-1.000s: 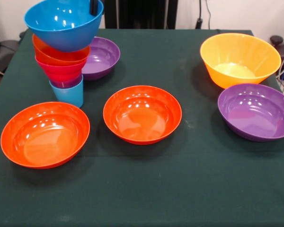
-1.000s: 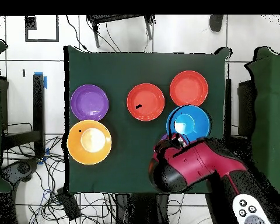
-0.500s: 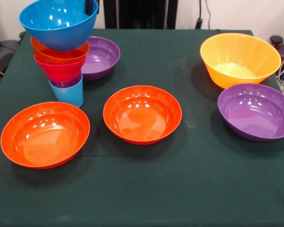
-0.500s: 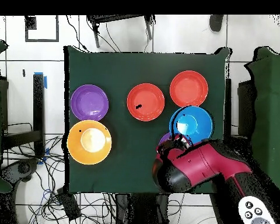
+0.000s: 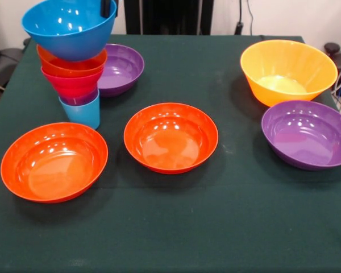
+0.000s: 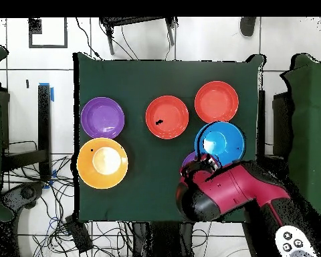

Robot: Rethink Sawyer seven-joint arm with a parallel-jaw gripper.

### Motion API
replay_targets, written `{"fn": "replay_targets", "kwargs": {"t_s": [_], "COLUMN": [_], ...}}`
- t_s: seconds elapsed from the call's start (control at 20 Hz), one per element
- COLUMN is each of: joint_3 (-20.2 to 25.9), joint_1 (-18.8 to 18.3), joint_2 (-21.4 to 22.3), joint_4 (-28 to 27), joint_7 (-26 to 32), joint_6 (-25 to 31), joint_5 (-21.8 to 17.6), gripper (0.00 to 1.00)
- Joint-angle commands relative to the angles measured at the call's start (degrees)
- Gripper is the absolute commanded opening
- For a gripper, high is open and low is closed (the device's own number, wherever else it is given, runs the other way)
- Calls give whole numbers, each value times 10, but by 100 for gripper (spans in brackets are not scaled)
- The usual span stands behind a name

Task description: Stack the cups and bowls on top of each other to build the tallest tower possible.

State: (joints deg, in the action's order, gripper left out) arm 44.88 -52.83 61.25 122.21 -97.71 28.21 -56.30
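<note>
The gripper [image 5: 109, 8] is pinching the far rim of the medium blue bowl [image 5: 68, 27], which is sitting tilted on top of the tower [image 5: 74, 74]. The tower is standing at the table's [image 5: 176, 227] left side, with its light blue cup [image 5: 82, 112] lowest, just in front of a purple bowl [image 5: 122, 68].

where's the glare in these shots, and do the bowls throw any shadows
Front view: white highlights speckle the insides of the blue bowl, both orange-red bowls and the near purple bowl; soft shadows lie on the cloth beside each bowl. Overhead view: a pale patch sits in the middle of the yellow bowl; shadows barely show.
</note>
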Motion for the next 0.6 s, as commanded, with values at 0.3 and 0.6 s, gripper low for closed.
{"fn": "replay_targets", "kwargs": {"t_s": [0.3,0.6], "joint_3": [23,23], "joint_1": [11,17], "joint_2": [-49,-50], "joint_4": [25,22], "joint_7": [91,80], "joint_6": [-38,-42], "joint_5": [-63,-62], "gripper": [0,0]}}
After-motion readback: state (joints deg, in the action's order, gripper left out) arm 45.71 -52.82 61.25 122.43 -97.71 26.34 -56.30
